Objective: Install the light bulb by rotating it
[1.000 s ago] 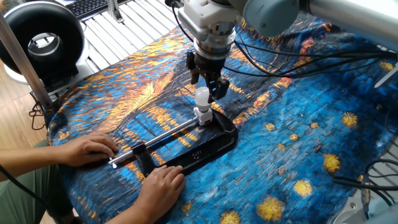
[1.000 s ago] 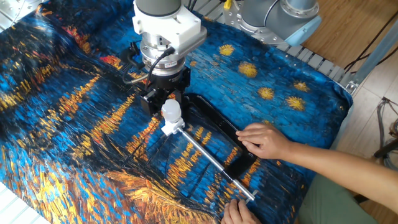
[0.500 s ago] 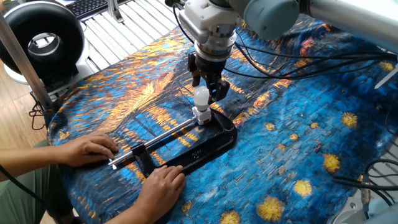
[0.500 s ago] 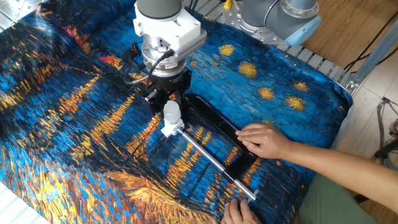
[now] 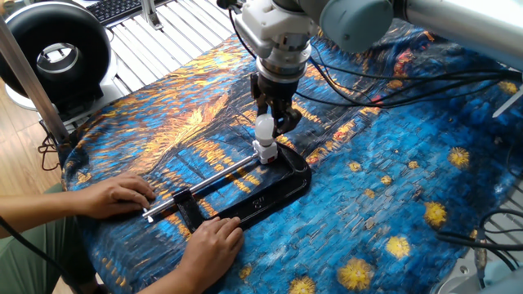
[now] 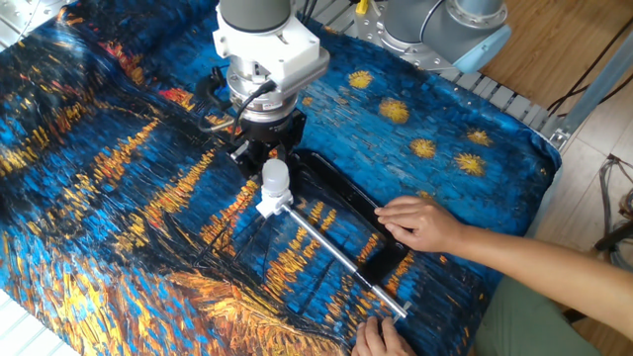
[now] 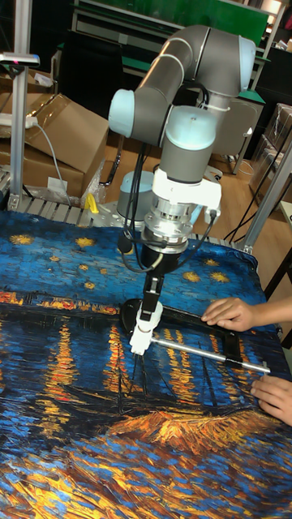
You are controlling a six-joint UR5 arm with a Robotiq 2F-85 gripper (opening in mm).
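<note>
The light bulb [image 5: 265,127] is small and white and stands upright on a white socket block [image 5: 266,151]. The block sits at the end of a black bar clamp [image 5: 265,196] with a silver rod [image 5: 208,181]. My gripper [image 5: 272,116] comes straight down from above, and its black fingers close against the sides of the bulb's dome. From the other side the bulb [image 6: 274,175] shows just in front of the gripper [image 6: 267,155], above the socket block [image 6: 270,205]. In the tall view only one thin finger shows above the bulb [image 7: 147,313], so the gripper [image 7: 151,296] is seen edge-on.
A person's two hands [image 5: 122,196] [image 5: 211,242] hold the clamp's rod end down, also seen as hands [image 6: 420,222] [image 7: 231,312]. A black round object [image 5: 53,49] stands beyond the table's left corner. Cables [image 5: 409,73] trail over the painted cloth on the right.
The gripper has turned about its upright axis over the bulb, so its fingers now look narrower. Bulb, socket block, clamp and hands stay in place.
</note>
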